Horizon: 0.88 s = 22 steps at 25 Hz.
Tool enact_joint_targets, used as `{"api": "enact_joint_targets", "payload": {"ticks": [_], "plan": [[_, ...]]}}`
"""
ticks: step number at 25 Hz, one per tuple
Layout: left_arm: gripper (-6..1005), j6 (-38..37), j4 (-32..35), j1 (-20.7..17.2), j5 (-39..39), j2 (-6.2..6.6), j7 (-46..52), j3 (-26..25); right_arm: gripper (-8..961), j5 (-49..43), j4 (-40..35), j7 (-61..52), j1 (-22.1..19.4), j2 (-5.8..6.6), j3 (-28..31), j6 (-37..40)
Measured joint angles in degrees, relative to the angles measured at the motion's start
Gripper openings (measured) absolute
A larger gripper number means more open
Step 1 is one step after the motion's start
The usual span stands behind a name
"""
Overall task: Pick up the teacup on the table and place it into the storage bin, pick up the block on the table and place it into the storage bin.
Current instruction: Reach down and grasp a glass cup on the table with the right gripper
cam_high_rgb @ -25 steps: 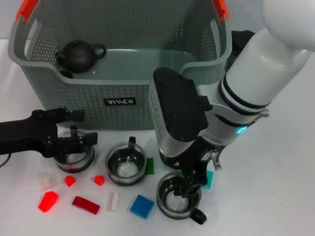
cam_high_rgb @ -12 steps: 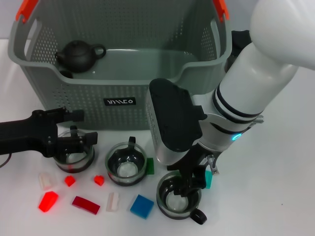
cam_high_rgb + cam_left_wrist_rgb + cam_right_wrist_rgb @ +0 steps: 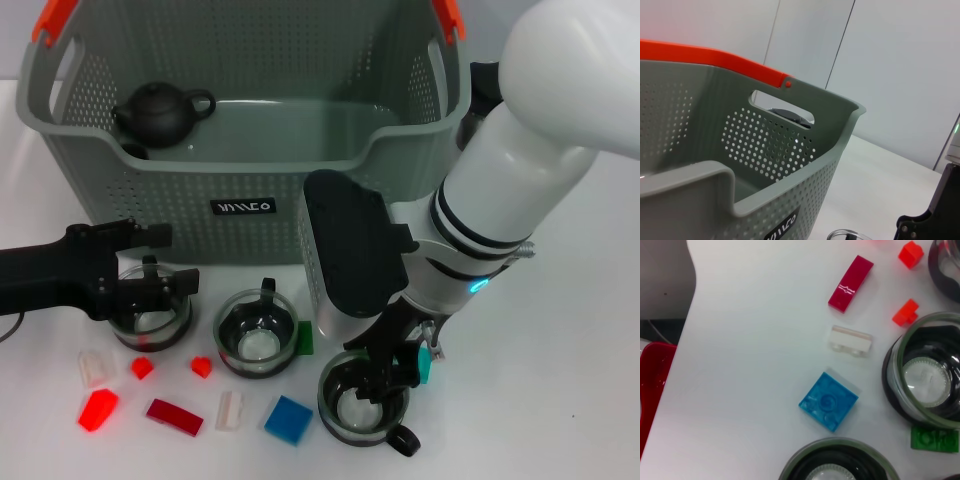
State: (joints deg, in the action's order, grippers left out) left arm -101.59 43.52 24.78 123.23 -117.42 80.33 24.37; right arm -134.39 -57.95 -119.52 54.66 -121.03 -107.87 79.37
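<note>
the right hand point(image 3: 385, 372) is lowered onto the rim of a glass teacup point(image 3: 362, 400) on the counter point(image 3: 560, 340), apparently clenched on it. the left hand point(image 3: 150, 288) is at another teacup point(image 3: 152, 318), grip unclear. the storage bin point(image 3: 240, 170) label point(image 3: 244, 207) is unreadable.

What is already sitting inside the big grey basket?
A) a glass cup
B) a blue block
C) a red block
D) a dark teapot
D: a dark teapot sits in a back corner of the grey basket, while the blocks and glass cups are all out on the white table.
</note>
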Motion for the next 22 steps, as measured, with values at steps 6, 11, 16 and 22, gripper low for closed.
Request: {"api": "enact_joint_targets", "payload": {"ticks": [6,11,16,22], "plan": [[843,0.0,0.0,0.0,0.0,0.0,0.0,0.0,490,-0.1,0.0,-0.3,-0.2,0.0,-0.5,-0.3],[843,0.0,0.0,0.0,0.0,0.0,0.0,0.0,364,-0.2,0.0,-1.4,-0.1,0.0,-2.1,-1.3],[844,0.1,0.0,0.0,0.0,0.0,0.0,0.0,213,-0.2,-0.1,-2.3,0.0,0.01,-2.4,-1.2],[843,0.2,0.0,0.0,0.0,0.0,-0.1,0.0,96,-0.2,-0.2,-2.6,0.0,0.0,-2.4,-1.1]]}}
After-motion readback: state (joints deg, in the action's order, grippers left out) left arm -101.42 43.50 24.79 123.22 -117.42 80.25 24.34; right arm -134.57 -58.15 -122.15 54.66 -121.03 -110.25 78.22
